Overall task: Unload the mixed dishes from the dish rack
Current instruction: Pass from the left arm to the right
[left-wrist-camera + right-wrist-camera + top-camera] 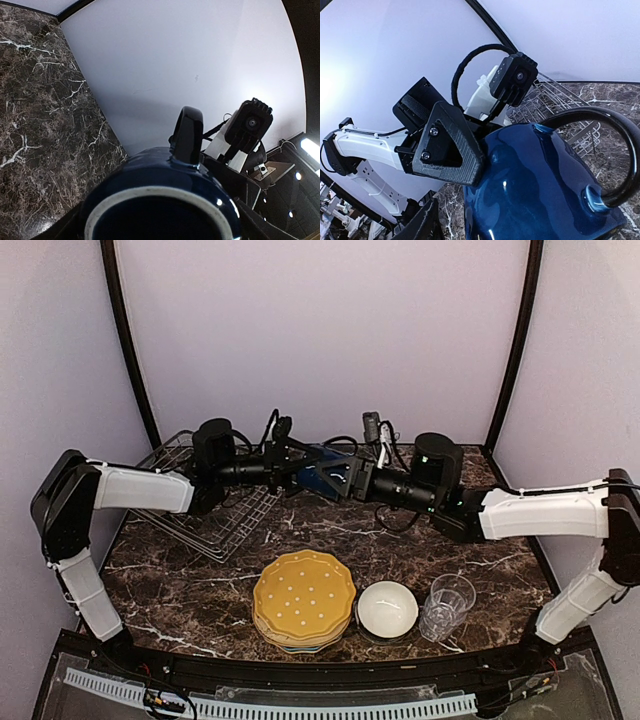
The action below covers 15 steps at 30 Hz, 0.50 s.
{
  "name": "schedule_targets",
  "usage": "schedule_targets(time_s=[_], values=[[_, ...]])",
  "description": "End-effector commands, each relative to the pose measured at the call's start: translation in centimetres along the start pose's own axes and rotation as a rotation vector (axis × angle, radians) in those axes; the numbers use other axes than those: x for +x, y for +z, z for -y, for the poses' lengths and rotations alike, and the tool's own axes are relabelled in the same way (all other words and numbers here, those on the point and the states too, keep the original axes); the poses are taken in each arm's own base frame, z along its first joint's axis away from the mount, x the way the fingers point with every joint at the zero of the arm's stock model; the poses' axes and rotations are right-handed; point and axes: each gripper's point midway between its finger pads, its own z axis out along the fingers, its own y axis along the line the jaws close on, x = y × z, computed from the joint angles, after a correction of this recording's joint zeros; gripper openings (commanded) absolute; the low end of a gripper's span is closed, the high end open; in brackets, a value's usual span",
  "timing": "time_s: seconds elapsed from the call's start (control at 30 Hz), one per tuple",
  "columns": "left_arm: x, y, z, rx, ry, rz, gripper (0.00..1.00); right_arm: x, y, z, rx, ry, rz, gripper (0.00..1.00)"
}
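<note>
Evidently a mid-air handover is the step in hand, judged by how the two arms meet above the back of the dark marbled table. At the left, the shallow silver-grey wire dish rack is seen behind the left arm. Just right of it, the left gripper is clenched on the dark blue glazed ceramic mug, which is held off the table between the arms. In the right wrist view one black finger is seen pressed flat against the mug's wall. The looped handle is seen standing clear of that grasp. Against the mug's other side the right gripper is placed, but its jaws are not yet closed on the mug.

A firm hold on the body by the right gripper should be confirmed before the left is released, since the glaze is likely to be slippery. The handle is best kept out of the pinch. Afterwards a bare patch of table should be chosen, well apart from the stacked scalloped plates with the yellow white-dotted one on top, the round white bowl and the clear glass tumbler, which would probably tip at a knock.
</note>
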Motion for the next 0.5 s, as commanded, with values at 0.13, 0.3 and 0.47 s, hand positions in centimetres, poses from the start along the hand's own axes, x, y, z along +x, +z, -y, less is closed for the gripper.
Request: schedule_targets(time_s=[0.13, 0.3, 0.47], values=[[-0.2, 0.3, 2.1, 0.054, 0.086, -0.004, 0.42, -0.4, 0.0, -1.1, -0.143, 0.076, 0.054, 0.23], [-0.1, 0.3, 2.2, 0.049, 0.098, -0.016, 0.44, -0.2, -0.2, -0.7, -0.134, 0.080, 0.051, 0.00], [0.0, 0.1, 2.0, -0.004, 0.136, -0.032, 0.76, -0.6, -1.7, -0.1, -0.079, 0.047, 0.066, 0.00]])
